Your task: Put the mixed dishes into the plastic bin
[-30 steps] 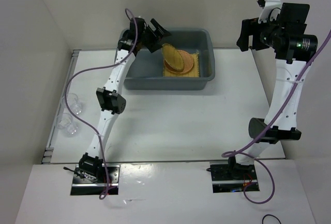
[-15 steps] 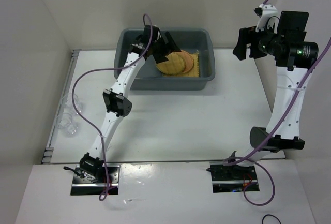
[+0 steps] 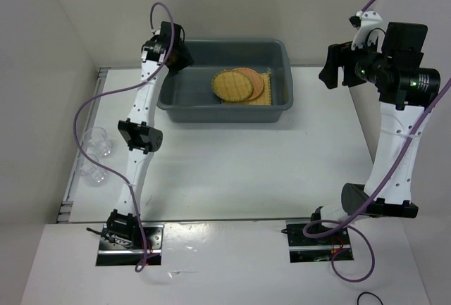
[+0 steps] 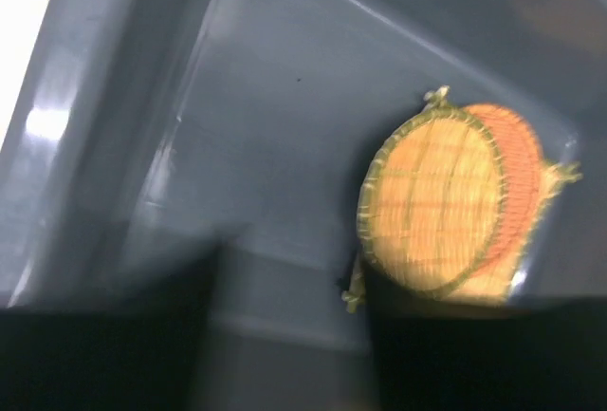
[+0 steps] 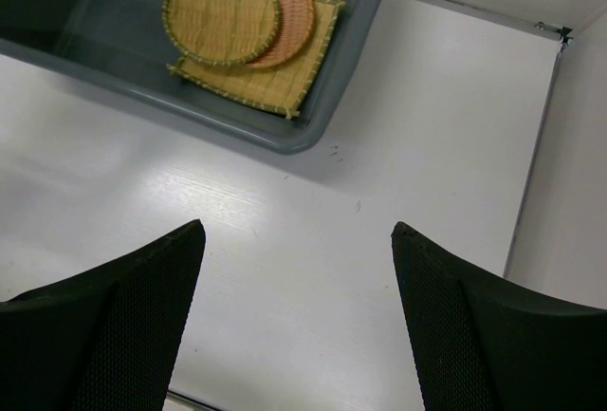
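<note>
**Mat and discs in the bin, cups out on the tabletop, both grippers loose**

From overhead I see the bin (image 3: 218,113) sitting at the far edge of the tabletop (image 3: 246,171), a little left of centre. The mat (image 3: 266,91) lies flat on the bin floor, tight in the right end. The orange disc (image 3: 254,78) rests on the mat, and the tan disc (image 3: 232,86) overlaps it from the left, lying on top. The left part of the bin floor is bare.

The cups (image 3: 101,143) stand outside the bin, near the left edge of the tabletop and well apart from it. I count two, one nearer me than the other.

My left gripper (image 3: 175,54) hangs over the bin's far left corner. Its wrist view is blurred, but the fingers (image 4: 104,335) stand apart with only the bin floor showing between them, so it is released and grasps nothing.

My right gripper (image 3: 334,67) is raised over the far right part of the tabletop, beside the bin's right end. Its jaws are spread wide with nothing between them, only the tabletop below
</note>
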Motion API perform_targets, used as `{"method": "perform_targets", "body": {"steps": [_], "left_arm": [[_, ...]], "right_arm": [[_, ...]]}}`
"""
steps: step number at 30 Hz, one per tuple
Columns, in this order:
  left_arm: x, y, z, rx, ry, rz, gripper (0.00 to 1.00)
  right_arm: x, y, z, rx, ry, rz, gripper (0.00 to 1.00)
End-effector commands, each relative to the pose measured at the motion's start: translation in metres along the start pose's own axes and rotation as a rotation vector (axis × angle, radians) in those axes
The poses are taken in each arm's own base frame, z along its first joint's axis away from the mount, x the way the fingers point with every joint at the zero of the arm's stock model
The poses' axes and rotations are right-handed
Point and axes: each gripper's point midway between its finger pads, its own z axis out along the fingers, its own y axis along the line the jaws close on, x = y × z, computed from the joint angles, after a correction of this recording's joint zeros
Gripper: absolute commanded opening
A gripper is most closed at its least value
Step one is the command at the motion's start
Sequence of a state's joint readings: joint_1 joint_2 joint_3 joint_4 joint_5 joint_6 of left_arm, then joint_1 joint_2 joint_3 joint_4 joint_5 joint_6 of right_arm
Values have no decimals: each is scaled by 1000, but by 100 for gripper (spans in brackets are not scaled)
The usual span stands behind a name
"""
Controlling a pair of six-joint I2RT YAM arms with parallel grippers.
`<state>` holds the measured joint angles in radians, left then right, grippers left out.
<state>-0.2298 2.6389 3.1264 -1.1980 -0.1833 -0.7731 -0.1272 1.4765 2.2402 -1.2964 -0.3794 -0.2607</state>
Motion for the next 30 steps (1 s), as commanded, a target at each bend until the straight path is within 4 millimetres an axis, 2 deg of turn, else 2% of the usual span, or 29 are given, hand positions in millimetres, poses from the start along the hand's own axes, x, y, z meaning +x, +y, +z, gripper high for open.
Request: {"method": "perform_targets", "body": {"steps": [1, 2, 4, 6, 8, 11, 17, 19, 24, 30], "left_arm": [[12, -5, 12, -7, -2, 94, 29], [21, -2, 21, -11, 22, 97, 17], [32, -1, 32, -9, 56, 101, 6], [48, 9, 49, -39, 94, 109, 5], [70, 6, 58, -46, 134, 160, 5], [95, 8, 71, -69, 173, 201, 5], [118, 13, 87, -76, 223, 233, 13], [121, 5, 91, -31, 234, 236, 14], [129, -24, 98, 103, 242, 224, 29], [150, -44, 110, 226, 311, 176, 32]], "right_arm": [[-1, 0, -7, 11, -22, -17, 84], [1, 0, -10, 22, -20, -17, 84], [4, -1, -7, 19, -9, -13, 84], [4, -3, -13, 45, -19, -18, 84], [11, -5, -8, 48, 8, -9, 84], [11, -6, -10, 59, 1, -12, 84], [5, -12, -3, 69, 1, -13, 84], [5, -15, 4, 66, 12, -9, 84], [-1, -17, 5, 69, 0, -22, 84], [-1, -21, 7, 88, 6, -22, 84]]}}
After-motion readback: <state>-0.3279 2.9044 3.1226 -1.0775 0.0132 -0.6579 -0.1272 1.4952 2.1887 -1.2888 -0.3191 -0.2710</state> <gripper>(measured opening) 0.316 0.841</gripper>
